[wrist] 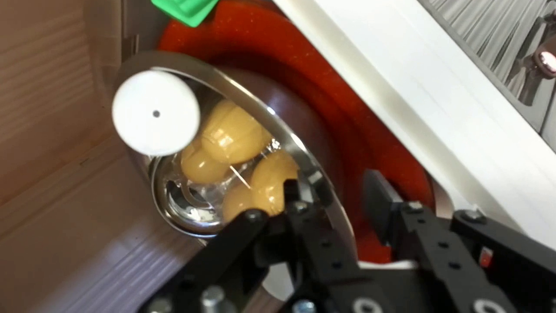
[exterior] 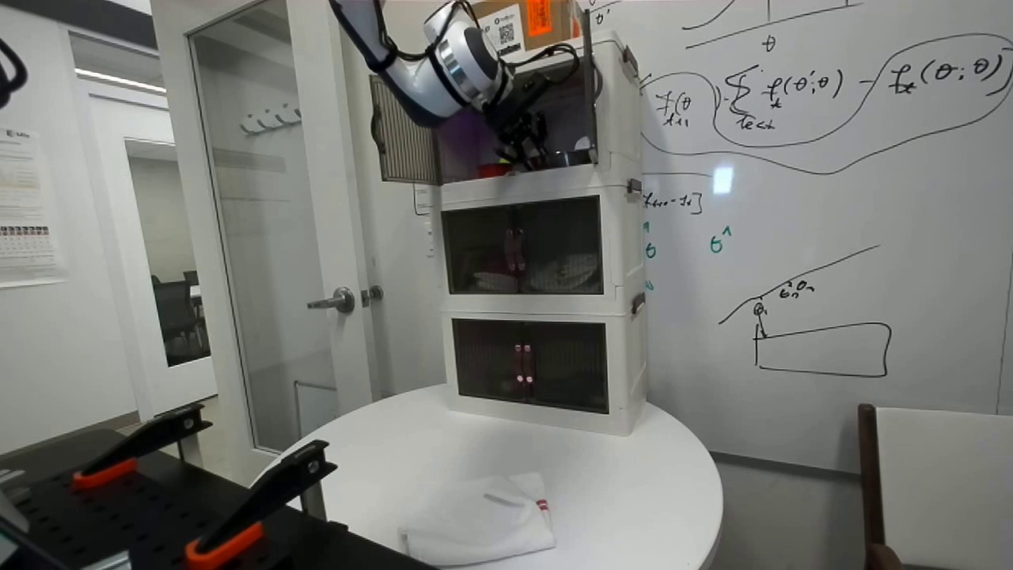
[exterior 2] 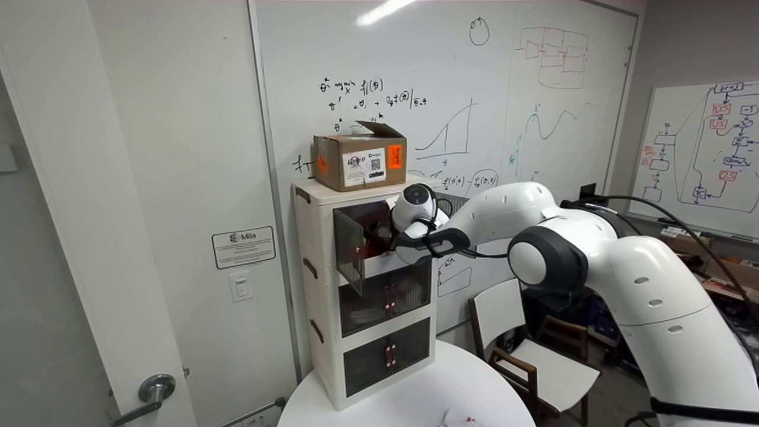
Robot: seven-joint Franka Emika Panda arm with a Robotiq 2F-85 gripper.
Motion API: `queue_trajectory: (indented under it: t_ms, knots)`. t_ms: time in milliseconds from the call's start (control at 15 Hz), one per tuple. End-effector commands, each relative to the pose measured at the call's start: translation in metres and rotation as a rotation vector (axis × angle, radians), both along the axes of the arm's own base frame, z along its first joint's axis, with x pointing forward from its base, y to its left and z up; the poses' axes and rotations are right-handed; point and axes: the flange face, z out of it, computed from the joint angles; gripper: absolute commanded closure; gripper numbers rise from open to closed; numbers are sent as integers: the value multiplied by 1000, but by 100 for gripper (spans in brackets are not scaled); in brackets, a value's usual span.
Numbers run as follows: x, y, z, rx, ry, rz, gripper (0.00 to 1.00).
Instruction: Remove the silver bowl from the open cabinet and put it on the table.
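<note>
The silver bowl is in the wrist view, holding several yellow rounded items and a white round object. It sits in the top open compartment of the white cabinet; part of it shows in an exterior view. My gripper is open around the bowl's near rim: one finger is inside the bowl, the other outside it, with a gap to the wall. In an exterior view the gripper reaches into the compartment. The white round table carries the cabinet.
A red dish lies under the bowl, against the white front ledge. A green item is beside it. Open door leaves flank the compartment. A cardboard box is on top. A white cloth lies on the table.
</note>
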Motion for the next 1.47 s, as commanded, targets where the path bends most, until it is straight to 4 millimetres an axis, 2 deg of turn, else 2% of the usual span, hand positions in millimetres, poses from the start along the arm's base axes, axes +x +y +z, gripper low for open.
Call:
queue_trajectory:
  t_ms: [0, 67, 133, 267, 600, 867, 1133, 1400]
  knots:
    - [9, 1, 0, -15, -35, 3, 87]
    - [9, 0, 0, -17, -37, 1, 86]
    - [9, 0, 1, -16, -40, -3, 96]
    - [8, 0, 3, -17, -47, -6, 99]
    - [2, 7, 11, -14, -42, 20, 97]
    - [-5, 21, 21, -59, 5, 112, 97]
    - [-11, 32, 42, -101, 32, 159, 97]
    - [-20, 28, 61, -128, 131, 140, 97]
